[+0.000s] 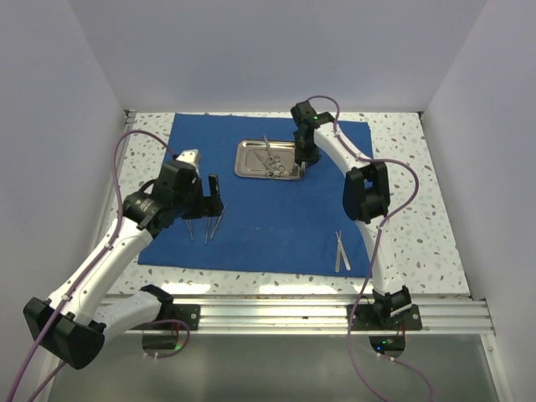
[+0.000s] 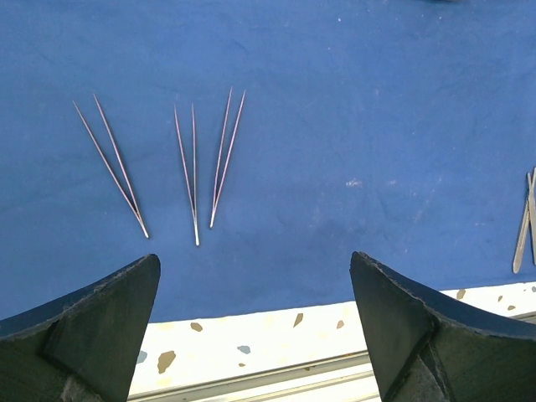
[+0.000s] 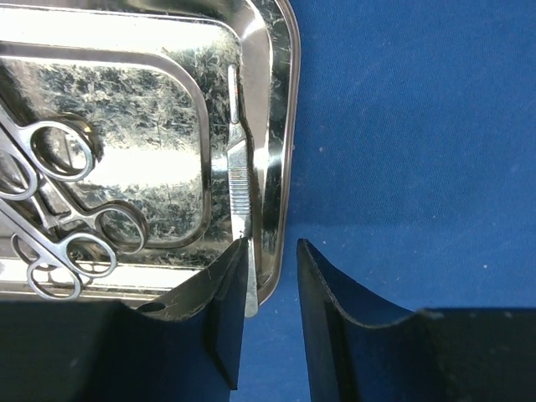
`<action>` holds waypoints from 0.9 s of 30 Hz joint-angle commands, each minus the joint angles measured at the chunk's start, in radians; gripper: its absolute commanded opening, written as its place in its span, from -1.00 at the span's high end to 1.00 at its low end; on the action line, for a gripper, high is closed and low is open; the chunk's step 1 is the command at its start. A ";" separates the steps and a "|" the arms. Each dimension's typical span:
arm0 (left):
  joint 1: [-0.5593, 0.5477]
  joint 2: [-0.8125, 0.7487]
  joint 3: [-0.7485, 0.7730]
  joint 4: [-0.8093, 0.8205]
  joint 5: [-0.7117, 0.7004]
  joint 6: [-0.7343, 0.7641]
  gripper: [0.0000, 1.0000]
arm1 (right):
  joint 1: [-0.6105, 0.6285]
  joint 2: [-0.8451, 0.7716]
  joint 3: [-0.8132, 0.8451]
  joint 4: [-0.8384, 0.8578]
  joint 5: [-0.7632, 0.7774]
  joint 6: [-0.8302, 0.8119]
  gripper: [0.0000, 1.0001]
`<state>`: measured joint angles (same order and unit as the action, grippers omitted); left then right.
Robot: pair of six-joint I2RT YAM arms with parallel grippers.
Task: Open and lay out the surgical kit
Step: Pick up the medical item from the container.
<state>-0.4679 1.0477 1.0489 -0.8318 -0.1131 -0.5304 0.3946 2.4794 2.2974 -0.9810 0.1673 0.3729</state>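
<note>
Blue wrap (image 1: 268, 209) is spread flat on the speckled table (image 1: 410, 243). Steel tray (image 1: 251, 159) sits on its far middle. Ring-handled instruments (image 3: 59, 209) lie piled in the tray's left part, handles overlapping; scissors or forceps, can't tell which. One slim serrated-grip piece (image 3: 239, 172) lies along the tray's inner right wall. My right gripper (image 3: 272, 244) is at that right edge, jaws narrow but with a gap: one finger inside the tray, the other outside over the cloth, rim between them. The slim piece's near end is right against the inside finger, probably touching; the wrist view doesn't settle it. Three thin tweezers (image 2: 188, 172) lie side by side on the near-left part of the wrap, tips away from the near edge. My left gripper (image 2: 255, 260) hangs over that edge just short of them, jaws wide, nothing held. Two slim tools lie crossed near the wrap's near-right corner, well apart from the others.
</note>
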 commanded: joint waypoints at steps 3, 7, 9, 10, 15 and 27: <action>-0.005 0.002 0.008 0.008 -0.019 0.018 -0.99 | 0.009 -0.017 0.092 -0.008 0.006 -0.011 0.33; -0.005 0.000 0.000 0.008 -0.019 0.013 -0.99 | 0.010 -0.016 0.096 -0.005 0.003 -0.009 0.33; -0.005 -0.005 -0.003 0.008 -0.020 0.012 -0.99 | 0.010 -0.013 0.097 -0.002 0.000 -0.011 0.33; -0.003 -0.005 -0.004 0.007 -0.022 0.012 -0.99 | 0.010 -0.013 0.100 -0.001 0.000 -0.011 0.32; -0.005 -0.011 0.000 -0.001 -0.031 0.009 -0.99 | 0.012 0.015 0.102 -0.001 -0.009 -0.015 0.31; -0.005 -0.003 0.000 -0.009 -0.042 0.009 -0.99 | 0.018 0.055 0.082 0.019 -0.037 -0.008 0.32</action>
<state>-0.4679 1.0515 1.0489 -0.8387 -0.1371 -0.5308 0.4053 2.5267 2.3569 -0.9741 0.1532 0.3729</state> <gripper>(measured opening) 0.995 0.342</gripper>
